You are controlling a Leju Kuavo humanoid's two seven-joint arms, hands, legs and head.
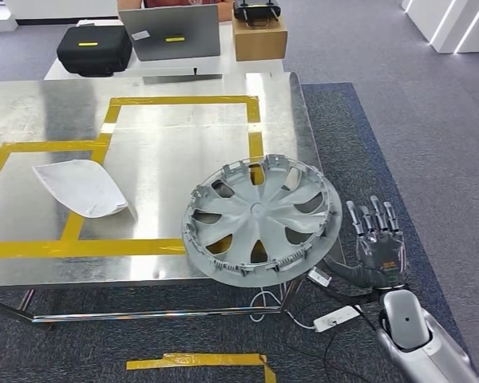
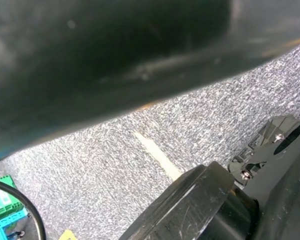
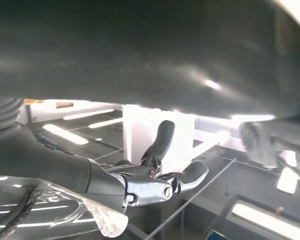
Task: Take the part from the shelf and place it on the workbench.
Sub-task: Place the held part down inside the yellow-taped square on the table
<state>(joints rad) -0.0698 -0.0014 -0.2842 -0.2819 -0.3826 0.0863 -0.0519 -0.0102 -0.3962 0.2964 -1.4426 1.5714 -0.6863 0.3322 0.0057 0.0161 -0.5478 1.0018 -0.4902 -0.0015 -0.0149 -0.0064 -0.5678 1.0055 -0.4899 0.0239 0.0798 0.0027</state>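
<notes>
We see the wheel cover [image 1: 258, 219], a grey multi-spoke hubcap, lying at the near right corner of the steel workbench [image 1: 164, 159], tilted, with its near rim overhanging the table edge. Our right hand [image 1: 378, 243] hangs just beside it off the bench's right side, fingers spread and pointing upward, holding nothing; whether the thumb, reaching toward the cover's rim, touches it we cannot tell. In the right wrist view the fingers [image 3: 167, 187] are apart beneath a broad dark surface, part of our own hand or wrist close to the lens. The disc has no long axis; what matters is that it lies to the left of the right hand and a little further in, so we judge this the nearer hand for any nudge inward. We cannot tell the state of our left hand; its wrist view looks down at grey carpet [image 2: 141, 150].

The benchtop is shiny metal marked with yellow tape [image 1: 74, 247], and a white curved panel [image 1: 83, 187] lies well apart to the left. Beyond the bench stand a laptop [image 1: 171, 32], a black case [image 1: 93, 48] and a cardboard box [image 1: 259, 36]
</notes>
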